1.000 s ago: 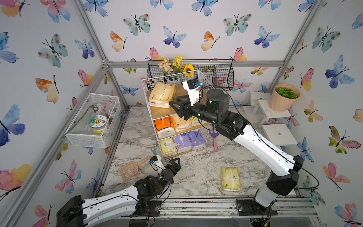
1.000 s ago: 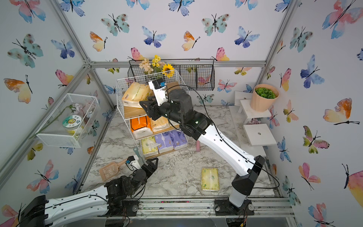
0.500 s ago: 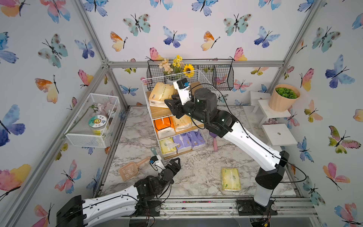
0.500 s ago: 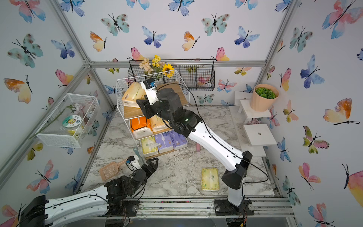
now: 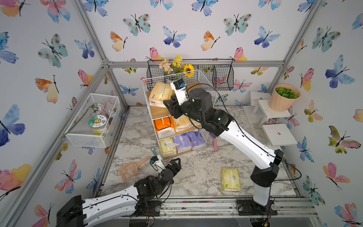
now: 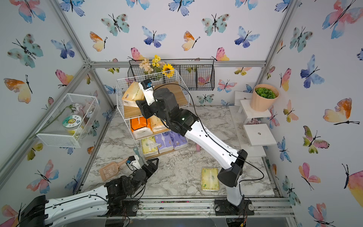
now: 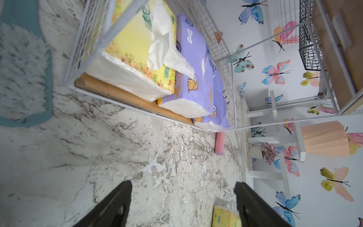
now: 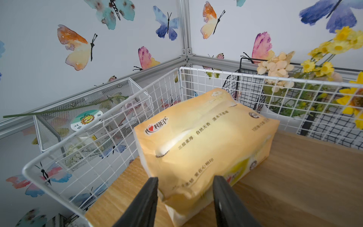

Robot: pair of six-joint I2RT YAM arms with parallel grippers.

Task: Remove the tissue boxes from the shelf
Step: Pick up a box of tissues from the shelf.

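Observation:
The white wire shelf [image 5: 159,112] stands at the back of the marble floor. A peach tissue pack [image 5: 160,94] [image 8: 206,137] lies on its top board. My right gripper [image 8: 185,180] [image 5: 167,103] is open, its fingers either side of that pack's near corner. The middle board holds an orange pack [image 5: 164,125] and a pale yellow pack [image 5: 182,122]. The bottom board carries a yellow-green pack [image 7: 133,49] and two purple packs [image 7: 194,64]. Another yellow-green pack [image 5: 230,178] lies on the floor. My left gripper [image 7: 182,186] [image 5: 175,163] hovers open and empty before the bottom board.
A peach scoop [image 5: 130,170] and a teal brush [image 7: 23,68] lie left of the shelf, a pink stick [image 5: 216,145] right of it. A white mesh box [image 5: 94,119] hangs on the left wall, black wire baskets [image 5: 222,76] behind. White steps [image 5: 279,135] carry a peach pot [image 5: 283,98].
The right arm has swung left over the top board, bringing its fingers up to the peach pack. The left arm has not moved.

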